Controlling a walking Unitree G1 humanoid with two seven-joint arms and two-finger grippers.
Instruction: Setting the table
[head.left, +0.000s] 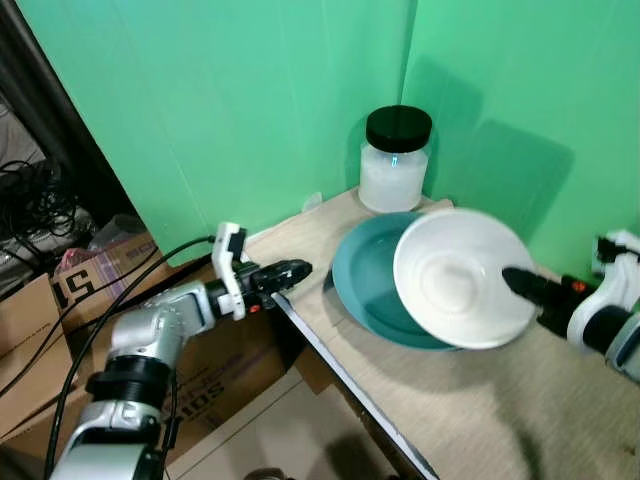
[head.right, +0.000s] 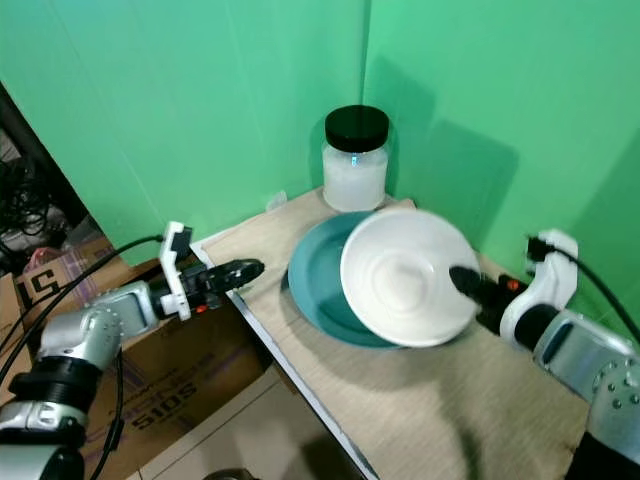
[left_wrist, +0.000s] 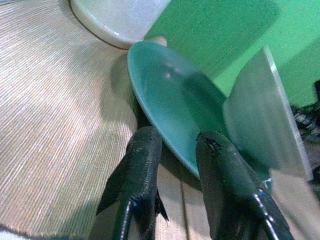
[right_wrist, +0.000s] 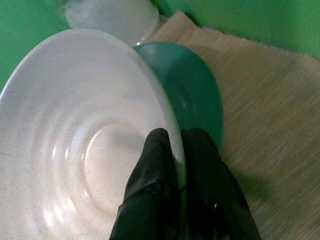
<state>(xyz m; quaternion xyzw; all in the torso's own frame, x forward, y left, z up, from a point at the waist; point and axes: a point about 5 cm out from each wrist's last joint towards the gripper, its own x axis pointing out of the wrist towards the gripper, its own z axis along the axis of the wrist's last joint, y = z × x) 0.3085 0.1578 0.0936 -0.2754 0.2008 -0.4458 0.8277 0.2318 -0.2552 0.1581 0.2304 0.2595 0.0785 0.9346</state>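
Two green walls (head.left: 250, 90) meet in a corner behind the table (head.left: 460, 400), which has a woven beige top and a pale front edge. On it lies a teal plate (head.left: 365, 275), wide and shallow, with a smooth glossy surface. A white bowl (head.left: 455, 275) is lifted and tilted above the teal plate; it is speckled, with faint round ridges around a flat centre. The right gripper (right_wrist: 177, 150) grasps this white bowl by its rim, one finger on the inner face and one behind, so the bowl stands out in front of the jaws. The left gripper (head.left: 292, 272) is at the table's left edge, its jaws slightly parted and holding nothing; the teal plate's rim is just in front of its fingertips (left_wrist: 145, 145). Behind the plate and bowl, near the corner, stands a frosted jar (head.left: 394, 165) with a black lid. Beside the table on the floor are cardboard boxes (head.left: 215, 375); one bears large printed characters that I cannot read with certainty. Bare table surface remains in front of the right gripper's bowl, towards the near edge.
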